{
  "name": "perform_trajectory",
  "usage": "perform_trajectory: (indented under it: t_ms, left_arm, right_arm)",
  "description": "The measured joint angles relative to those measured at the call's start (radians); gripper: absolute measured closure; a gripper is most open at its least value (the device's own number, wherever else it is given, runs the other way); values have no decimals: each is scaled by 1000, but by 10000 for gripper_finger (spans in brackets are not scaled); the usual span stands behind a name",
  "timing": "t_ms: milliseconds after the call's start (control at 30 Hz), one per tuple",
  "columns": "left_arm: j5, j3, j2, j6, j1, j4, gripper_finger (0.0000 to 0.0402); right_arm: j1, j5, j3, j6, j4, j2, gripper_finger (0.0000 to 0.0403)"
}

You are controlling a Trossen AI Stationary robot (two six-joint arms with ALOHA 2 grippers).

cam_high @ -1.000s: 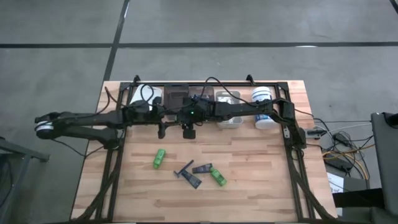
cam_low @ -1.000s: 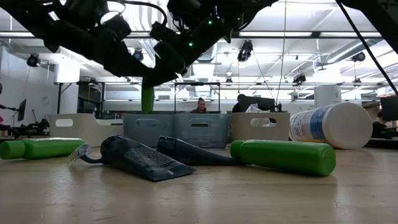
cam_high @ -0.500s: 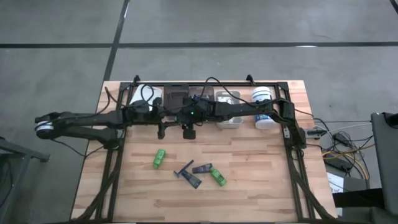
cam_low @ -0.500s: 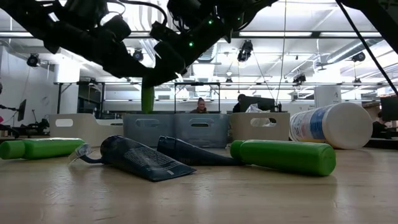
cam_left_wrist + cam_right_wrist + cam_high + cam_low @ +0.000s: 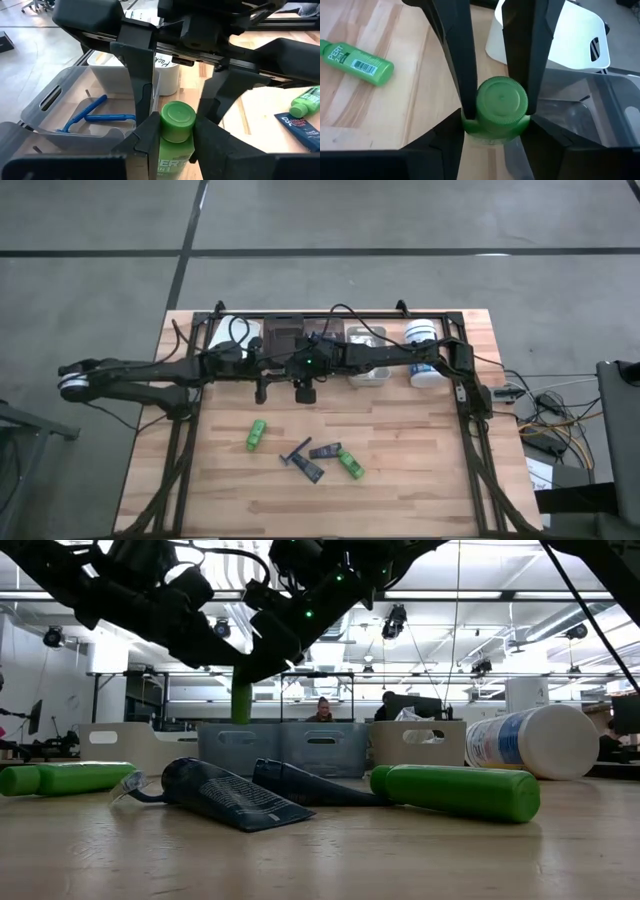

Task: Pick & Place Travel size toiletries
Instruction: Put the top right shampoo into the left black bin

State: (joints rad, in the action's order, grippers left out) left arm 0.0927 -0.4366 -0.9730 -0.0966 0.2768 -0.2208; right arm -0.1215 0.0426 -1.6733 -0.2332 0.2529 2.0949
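both pincers meet above the counter [image 5: 400, 500] near the middle of the high view, just below the row of bins along the far edge. one green bottle [image 5: 176, 135] hangs between them, upright in the low view, clear of the wood. the left pincer [image 5: 172, 137] has its fingers pressed against the bottle's neck from both sides. the right pincer [image 5: 495, 107] also clamps the same bottle, its two fingers closed partway against the bottle's body, below the cap.

in the left wrist view a grey bin [image 5: 55, 107] lies just beyond the bottle, with blue razors [image 5: 87, 117] inside and a white bin [image 5: 167, 75] beside it.

lower in the high view, a second bottle [image 5: 256, 434] lies alone on the counter, left of centre. to its right sits a cluster: a dark razor [image 5: 297, 451], two dark tubes [image 5: 324, 451] and a third bottle [image 5: 350, 464], close together. a white tub [image 5: 422, 335] lies at the upper right, near the bins.
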Motion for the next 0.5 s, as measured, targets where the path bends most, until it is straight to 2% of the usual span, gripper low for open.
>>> perform_trajectory:
  t_ms: [333, 500]
  left_arm:
    - [-22, 0, 11, 19, 0, -8, 301]
    - [-110, 0, 11, 18, 7, 2, 301]
  right_arm:
    - [-28, 4, -3, 13, 68, -32, 145]
    - [-48, 15, 2, 14, 153, -66, 113]
